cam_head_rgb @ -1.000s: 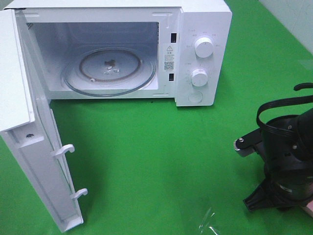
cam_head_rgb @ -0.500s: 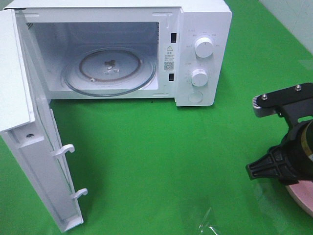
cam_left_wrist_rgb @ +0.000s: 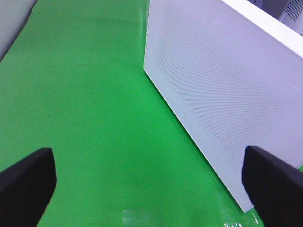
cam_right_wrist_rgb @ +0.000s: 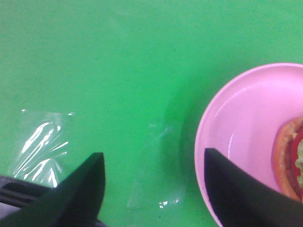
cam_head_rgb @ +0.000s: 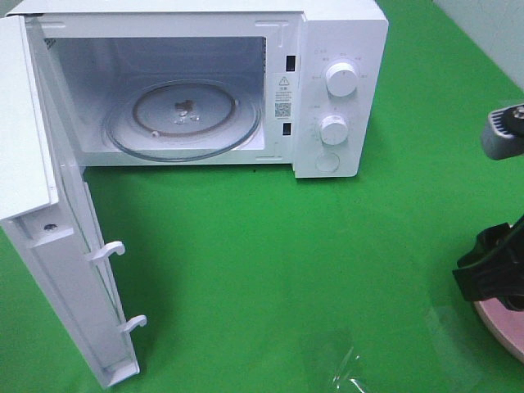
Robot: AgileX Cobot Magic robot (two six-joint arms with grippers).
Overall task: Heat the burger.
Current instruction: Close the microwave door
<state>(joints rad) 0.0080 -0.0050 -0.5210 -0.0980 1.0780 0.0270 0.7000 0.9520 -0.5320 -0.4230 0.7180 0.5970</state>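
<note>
Green cloth covers the bench [cam_head_rgb: 270, 270], where a white microwave [cam_head_rgb: 340, 49] stands at 12 o'clock in the high view, its door [cam_head_rgb: 57, 270] swung wide toward 8 o'clock and its glass turntable [cam_head_rgb: 182, 119] bare. The burger [cam_right_wrist_rgb: 289, 161] has not yet gone in: it sits on a pink plate [cam_right_wrist_rgb: 236, 142] at the 4 o'clock edge of the bench, only a sliver of bun, tomato and lettuce showing in the right wrist view. The right pincer [cam_right_wrist_rgb: 154, 182] hangs over the plate's near rim, its jaws spread and pinching nothing, one finger over the plate and the other over bare cloth beside a scrap of clear film [cam_right_wrist_rgb: 40, 142]. The left pincer [cam_left_wrist_rgb: 151, 182] is spread wide and empty beside the outer face of the door. The step in hand looks like the approach to the food. The next move likely calls for the right pincer to shift further over the plate and settle for a firm grip, before the carry toward 11 o'clock to the turntable.
</note>
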